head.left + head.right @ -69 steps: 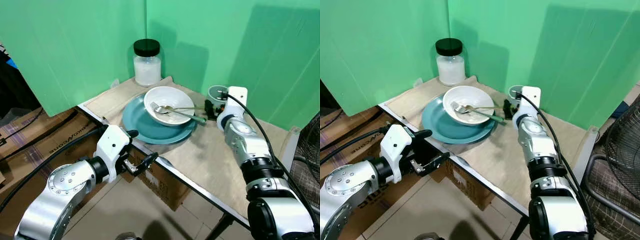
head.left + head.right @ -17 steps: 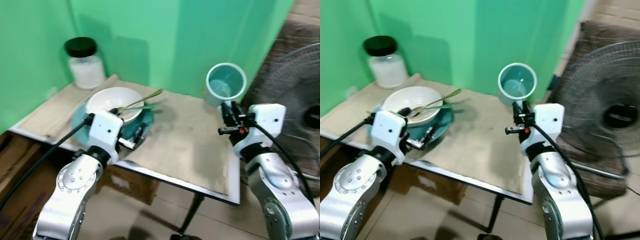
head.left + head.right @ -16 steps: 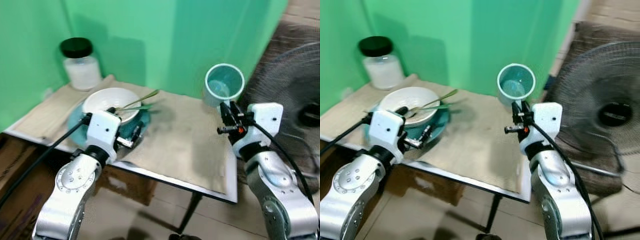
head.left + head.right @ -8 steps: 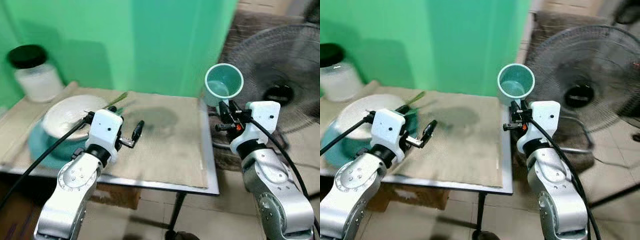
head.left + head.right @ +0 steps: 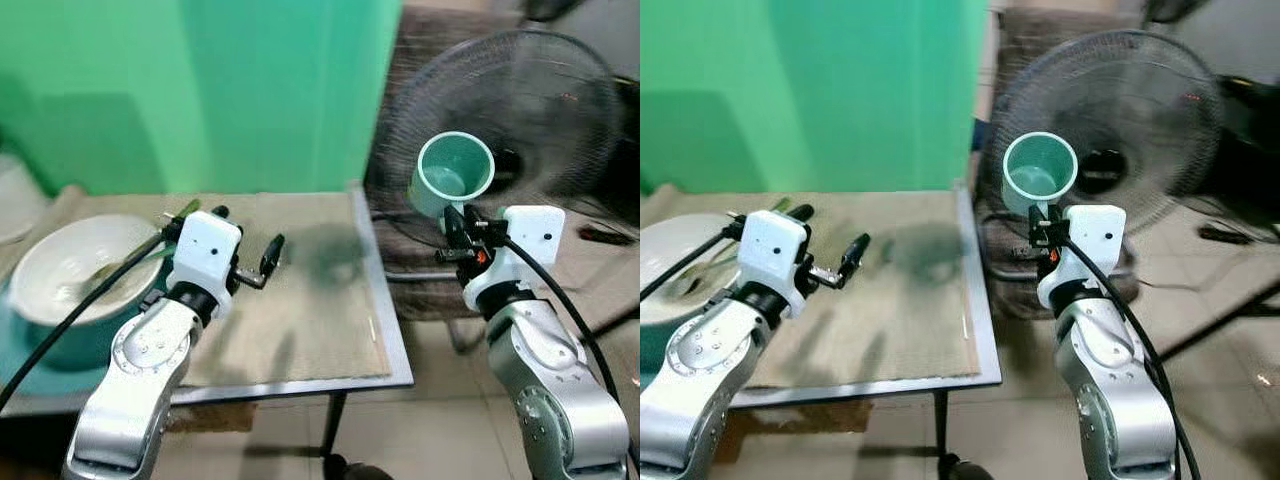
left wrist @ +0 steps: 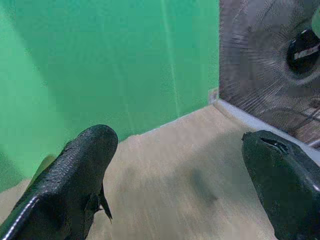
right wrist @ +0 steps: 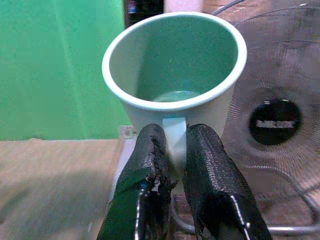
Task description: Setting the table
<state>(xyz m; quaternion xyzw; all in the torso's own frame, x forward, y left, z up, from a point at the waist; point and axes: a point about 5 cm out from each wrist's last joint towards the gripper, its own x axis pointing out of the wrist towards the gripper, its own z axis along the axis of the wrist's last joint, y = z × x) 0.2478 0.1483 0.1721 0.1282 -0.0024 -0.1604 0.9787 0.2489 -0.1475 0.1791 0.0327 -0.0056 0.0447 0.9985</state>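
A: Item one, far left?
B: White bowl (image 5: 62,270), nested on a teal plate (image 5: 45,338) at the left end of the table (image 5: 330,370). A utensil lies in the bowl, blurred; its green handle pokes out past the bowl's rim, by the left arm.

A: Table surface?
B: Beige cloth mat (image 5: 300,300) covering most of the top, metal edge showing along the front and right side. Green backdrop panels (image 5: 200,90) stand behind it.

A: Next, the left claw?
B: Left claw (image 5: 268,262), raised over the middle of the mat, just beside the bowl. Its black fingers (image 6: 80,175) stand wide apart with nothing between them, as the left wrist view shows.

A: Moving right, past the table edge?
B: Right claw (image 7: 172,165), held up in the air to the right of the table, off its surface. Both fingers are clamped on the handle of a pale green mug (image 5: 455,175), one on each side.

A: Mug's attitude?
B: Tilted, mouth turned toward the head camera; the inside is visible. It sits above the claw, touching nothing else.

A: Behind it?
B: Standing fan (image 5: 1110,130) with a round wire guard, on a fabric-covered chair, well behind the mug.
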